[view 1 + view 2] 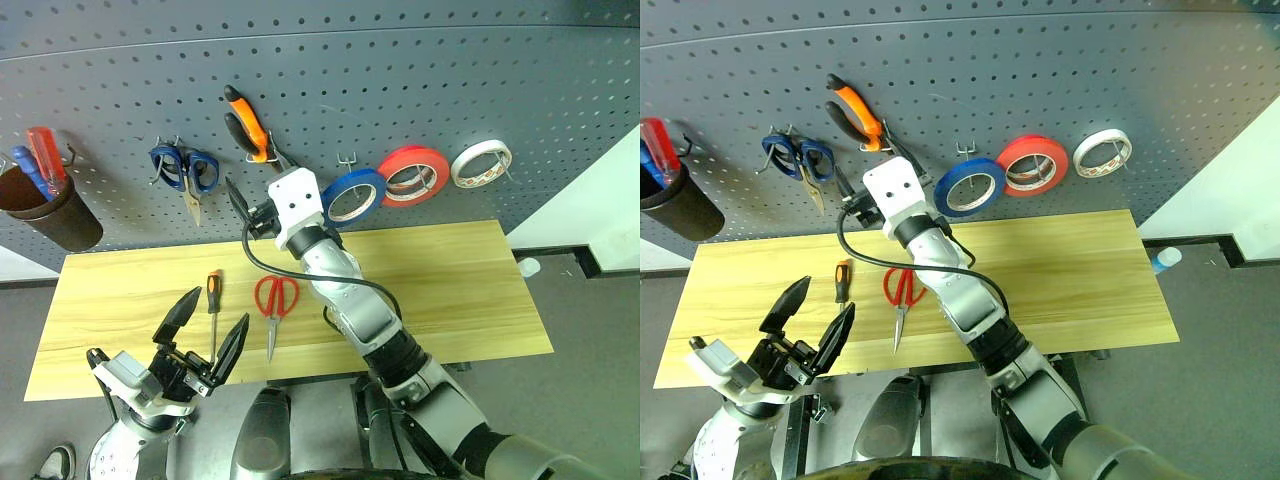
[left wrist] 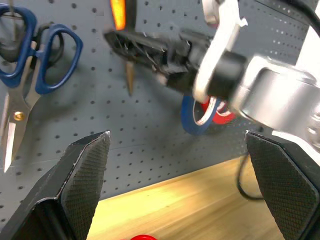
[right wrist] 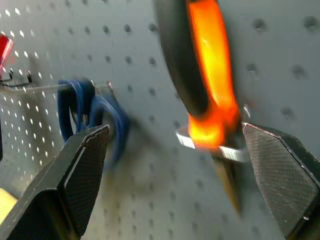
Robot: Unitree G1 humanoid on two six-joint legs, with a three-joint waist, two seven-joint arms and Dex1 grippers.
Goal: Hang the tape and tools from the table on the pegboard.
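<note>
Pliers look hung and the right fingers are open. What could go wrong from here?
1. The open right gripper sits just below the orange-handled pliers on the dark grey pegboard; pulling away carelessly could knock them off their hook.
2. The red-handled scissors and thin orange-and-black screwdriver lie close together on the light wooden table, so grabbing one may shove the other.

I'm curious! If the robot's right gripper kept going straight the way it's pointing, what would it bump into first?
Probably the orange-handled pliers hanging on the pegboard, straight ahead between the open right gripper fingers.
</note>
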